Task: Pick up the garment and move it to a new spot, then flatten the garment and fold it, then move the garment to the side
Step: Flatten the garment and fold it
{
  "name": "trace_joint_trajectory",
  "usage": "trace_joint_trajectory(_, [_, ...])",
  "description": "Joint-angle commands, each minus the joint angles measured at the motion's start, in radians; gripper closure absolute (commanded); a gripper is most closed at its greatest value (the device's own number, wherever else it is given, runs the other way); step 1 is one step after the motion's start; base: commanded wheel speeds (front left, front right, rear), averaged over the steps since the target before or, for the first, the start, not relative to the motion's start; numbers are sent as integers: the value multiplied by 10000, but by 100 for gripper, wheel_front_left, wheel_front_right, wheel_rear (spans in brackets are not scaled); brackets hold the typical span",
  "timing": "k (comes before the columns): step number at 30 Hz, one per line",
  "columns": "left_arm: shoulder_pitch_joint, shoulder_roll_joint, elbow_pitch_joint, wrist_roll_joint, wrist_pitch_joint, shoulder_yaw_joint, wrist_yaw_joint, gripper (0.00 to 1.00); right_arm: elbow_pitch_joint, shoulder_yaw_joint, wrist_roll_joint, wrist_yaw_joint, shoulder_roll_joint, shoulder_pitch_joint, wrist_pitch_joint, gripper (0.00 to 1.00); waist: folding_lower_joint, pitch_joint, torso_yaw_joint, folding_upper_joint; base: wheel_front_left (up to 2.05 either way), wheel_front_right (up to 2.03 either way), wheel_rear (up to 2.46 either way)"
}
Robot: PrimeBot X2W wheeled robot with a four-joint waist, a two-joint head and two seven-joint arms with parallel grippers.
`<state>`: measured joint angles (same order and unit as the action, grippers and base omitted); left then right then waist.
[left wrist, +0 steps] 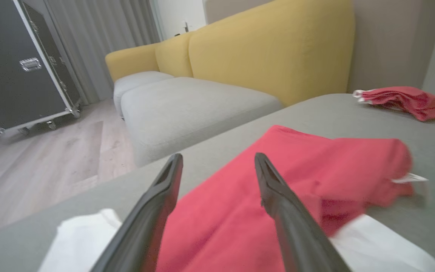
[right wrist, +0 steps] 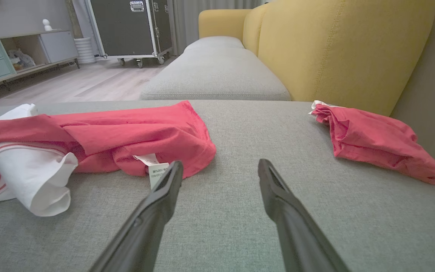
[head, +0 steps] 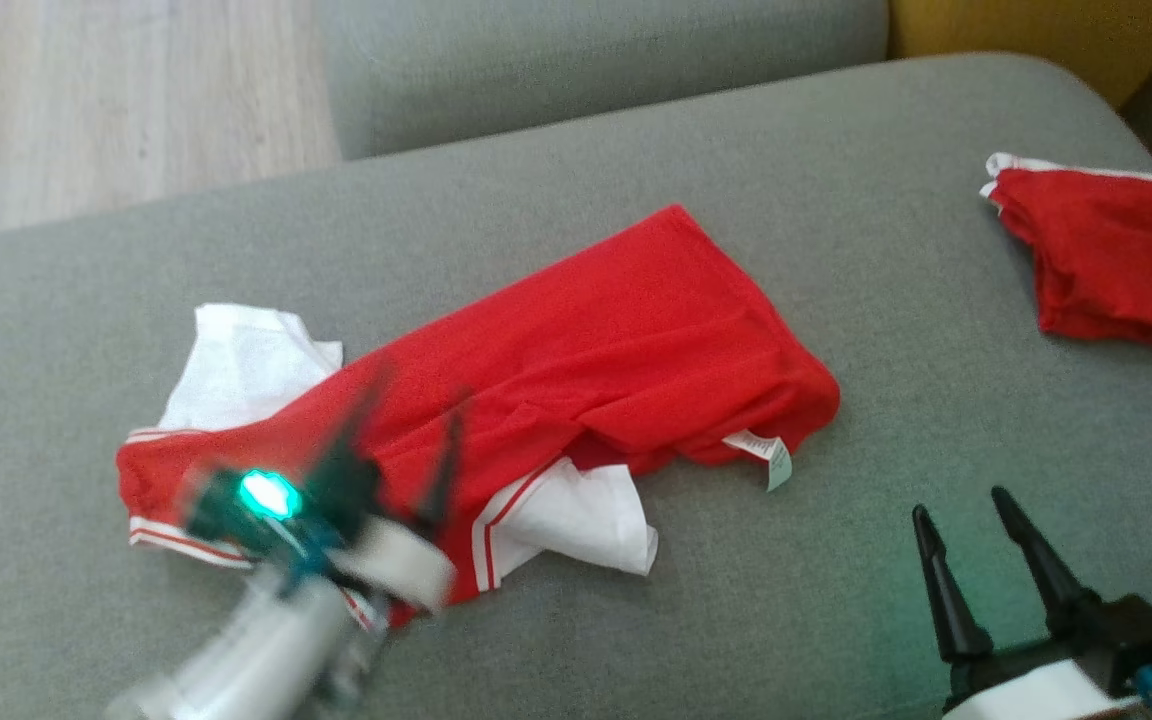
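Note:
The garment (head: 576, 350) is a red shirt with white sleeves and red-and-white striped trim, lying rumpled across the middle of the grey couch seat (head: 636, 620); its white care tag (head: 772, 455) pokes out at the near right. My left gripper (head: 406, 420) is blurred, hovering over the shirt's left end, open with nothing between its fingers. From the left wrist, the garment (left wrist: 278, 189) spreads under and beyond the open gripper (left wrist: 219, 160). My right gripper (head: 961, 505) stands open above bare cushion at the lower right, with the garment (right wrist: 127, 132) to the left of that gripper (right wrist: 221, 166).
A second red garment (head: 1106, 250) lies bunched at the seat's far right, below the yellow backrest (right wrist: 334, 49). Another grey seat cushion (left wrist: 187, 109) adjoins at the back. Wooden floor (head: 86, 90) runs past the far left edge, where a black wheeled case (left wrist: 17, 64) stands.

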<state>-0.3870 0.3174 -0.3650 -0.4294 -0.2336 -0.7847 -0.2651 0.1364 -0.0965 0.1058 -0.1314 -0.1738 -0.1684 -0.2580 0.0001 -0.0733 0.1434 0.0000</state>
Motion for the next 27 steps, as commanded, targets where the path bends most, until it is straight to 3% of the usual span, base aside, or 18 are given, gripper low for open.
trace_joint_trajectory(1, [-853, 597, 43, -17, 232, 579, 174, 0, -361, -137, 54, 7, -315, 443, -38, 0, -1, -282, 34, 0, 0, 0, 0])
trace_joint_trajectory(6, [-2466, 1947, -638, -321, 1858, 1146, 909, 0, -488, -136, 128, 7, -434, 727, -38, 0, -1, -1040, 66, 0, 0, 0, 0])
trace_joint_trajectory(12, [-4079, 3110, -1788, -552, 4018, 1272, 1904, 0, -599, -282, 219, 7, -594, 1232, -38, 0, -1, -2019, 175, 0, 0, 0, 0])
trace_joint_trajectory(20, [-4928, 3689, -2862, -657, 5906, 1106, 2429, 0, -653, -420, 334, 7, -639, 1800, -38, 0, -1, -2816, 527, 0, 0, 0, 0])
trace_joint_trajectory(27, [-4394, 4140, -2226, -1256, 6774, 1175, 2701, 0, -586, -312, 336, 7, -452, 1905, -38, 0, -1, -2989, 651, 0, 0, 0, 0])
